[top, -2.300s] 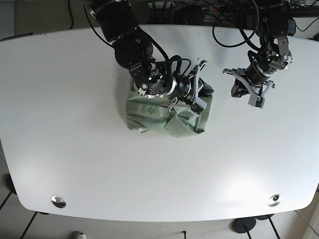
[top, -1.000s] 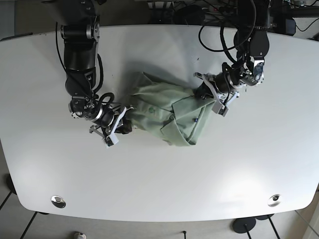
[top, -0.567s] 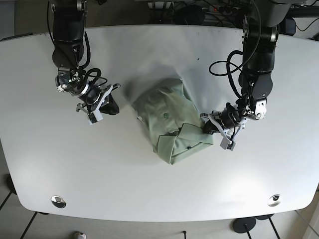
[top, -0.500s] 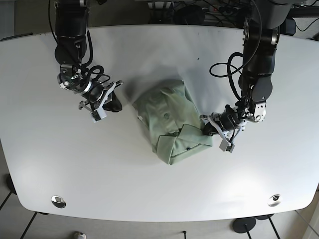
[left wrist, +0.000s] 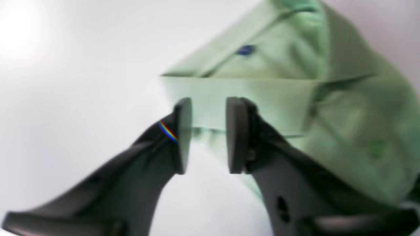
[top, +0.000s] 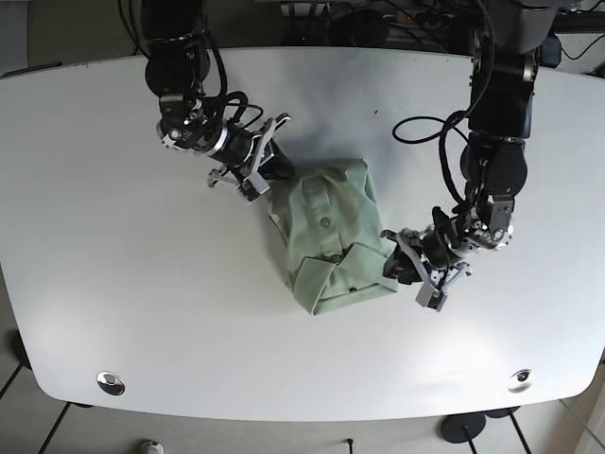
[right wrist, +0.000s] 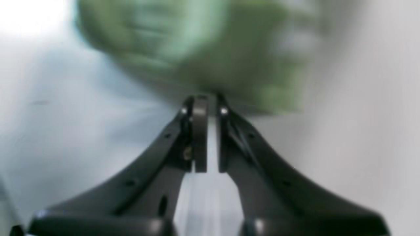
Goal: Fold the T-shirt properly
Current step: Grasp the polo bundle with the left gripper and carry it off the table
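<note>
The shirt [top: 333, 235] lies bunched near the centre of the white table [top: 142, 312], collar side toward the lower edge in the base view.

Left gripper [left wrist: 206, 132]: jaws partly open, both pads [left wrist: 183, 131] on the same side of a folded band of fabric at the shirt's edge. The wrist view shows a gap between pads and cloth, so no grip is confirmed. In the base view this gripper [top: 408, 268] sits at the shirt's lower right corner.

Right gripper [right wrist: 208, 131]: jaws nearly closed, a narrow slit between them, nothing visibly held. Its wrist view is blurred; the shirt [right wrist: 203, 49] lies just beyond the tips. In the base view it [top: 267, 173] is at the shirt's upper left edge
</note>
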`<state>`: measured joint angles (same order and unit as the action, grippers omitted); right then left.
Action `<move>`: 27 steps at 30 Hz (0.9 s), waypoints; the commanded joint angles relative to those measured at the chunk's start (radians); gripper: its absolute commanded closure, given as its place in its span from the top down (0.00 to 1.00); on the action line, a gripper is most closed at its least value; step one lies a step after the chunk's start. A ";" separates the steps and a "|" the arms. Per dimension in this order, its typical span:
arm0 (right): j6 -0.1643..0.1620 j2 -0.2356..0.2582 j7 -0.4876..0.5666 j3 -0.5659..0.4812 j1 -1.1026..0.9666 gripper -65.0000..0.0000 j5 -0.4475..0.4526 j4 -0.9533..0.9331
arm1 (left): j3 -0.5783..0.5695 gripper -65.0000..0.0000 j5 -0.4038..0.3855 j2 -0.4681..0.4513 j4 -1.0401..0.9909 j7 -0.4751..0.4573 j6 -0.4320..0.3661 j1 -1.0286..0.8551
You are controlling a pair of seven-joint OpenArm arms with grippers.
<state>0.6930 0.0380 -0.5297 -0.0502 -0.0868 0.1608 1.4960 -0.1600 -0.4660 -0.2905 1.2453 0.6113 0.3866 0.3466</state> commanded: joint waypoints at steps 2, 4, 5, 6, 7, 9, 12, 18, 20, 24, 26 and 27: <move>0.005 0.004 0.023 -0.006 0.002 0.07 0.013 0.050 | 0.000 0.43 -0.014 0.020 0.142 -0.031 -0.206 -0.042; 0.005 0.010 0.023 0.000 0.003 0.07 0.013 0.050 | 0.001 0.53 -0.014 0.070 0.182 -0.031 -0.332 -0.071; 0.005 0.036 0.023 0.000 0.003 0.07 0.023 0.062 | 0.000 0.59 -0.012 0.096 0.216 -0.032 -0.406 -0.088; 0.005 0.052 0.023 0.000 0.003 0.07 0.024 0.070 | 0.000 0.65 -0.012 0.118 0.233 -0.034 -0.453 -0.097; 0.005 0.055 0.023 0.000 0.005 0.07 0.024 0.073 | -0.005 0.67 -0.012 0.142 0.236 -0.034 -0.476 -0.099; 0.005 0.055 0.021 0.048 0.009 0.07 0.024 0.074 | -0.043 0.69 -0.006 0.175 0.242 -0.044 -0.530 -0.100; 0.005 0.052 0.021 0.132 0.020 0.07 0.026 0.065 | -0.160 0.70 0.103 0.222 0.210 -0.164 -0.659 -0.102; 0.005 0.053 0.021 0.207 0.046 0.07 0.021 0.065 | -0.341 0.70 0.293 0.311 0.050 -0.314 -0.840 -0.103; 0.005 0.053 0.021 0.221 0.049 0.07 0.021 0.065 | -0.361 0.70 0.296 0.311 0.003 -0.353 -0.840 -0.111; 0.005 0.053 0.021 0.226 0.052 0.07 0.019 0.065 | -0.365 0.70 0.296 0.302 -0.134 -0.400 -0.828 -0.116; 0.005 0.053 0.021 0.240 0.054 0.07 0.024 0.065 | -0.358 0.69 0.293 0.261 -0.169 -0.400 -0.762 -0.129; 0.005 0.052 0.021 0.243 0.063 0.07 0.023 0.065 | -0.349 0.69 0.293 0.208 -0.169 -0.400 -0.700 -0.148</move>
<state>0.6960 0.0864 -0.5354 0.1905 -0.0437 0.1619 1.5429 -0.5106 -0.1787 -0.0639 1.0874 0.1154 -0.2672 0.2092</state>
